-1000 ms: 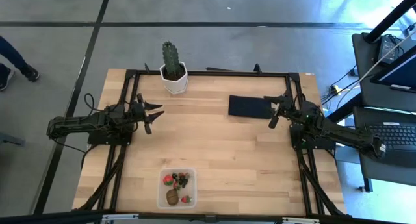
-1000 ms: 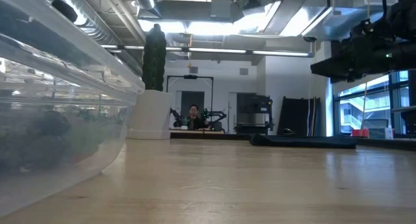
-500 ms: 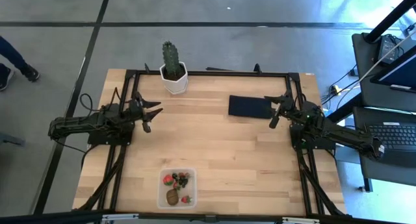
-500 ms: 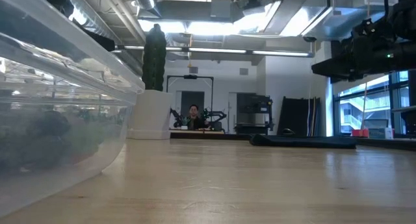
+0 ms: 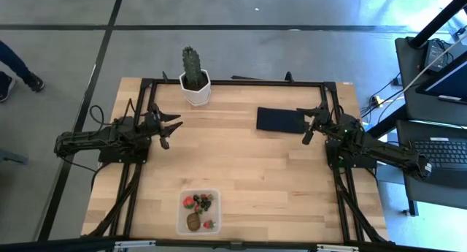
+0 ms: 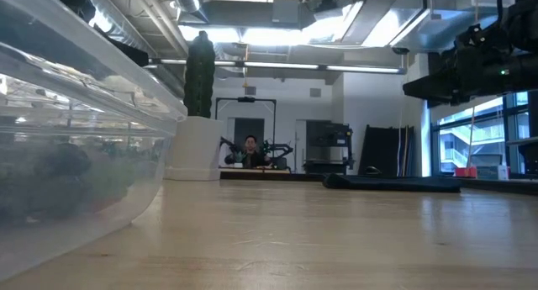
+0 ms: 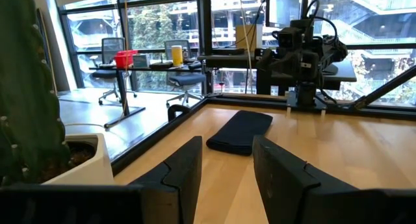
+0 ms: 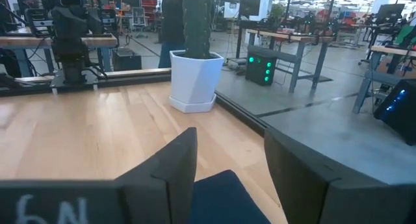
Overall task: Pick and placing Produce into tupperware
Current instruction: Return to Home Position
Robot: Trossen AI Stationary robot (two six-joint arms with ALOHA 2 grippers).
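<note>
My left fingers (image 5: 169, 126) have risen a little and now hold steady, spread apart and empty. My right fingers (image 5: 306, 135) have not moved. They are parted and empty near the right edge, by the end of the dark navy cloth (image 5: 277, 119). The tupperware (image 5: 180, 223) sits at the near edge, left of middle, with strawberries (image 5: 190, 201), dark berries (image 5: 205, 204) and the kiwi (image 5: 193, 221) inside. No produce shows loose on the wood, so I judge the job done and both arms parked.
</note>
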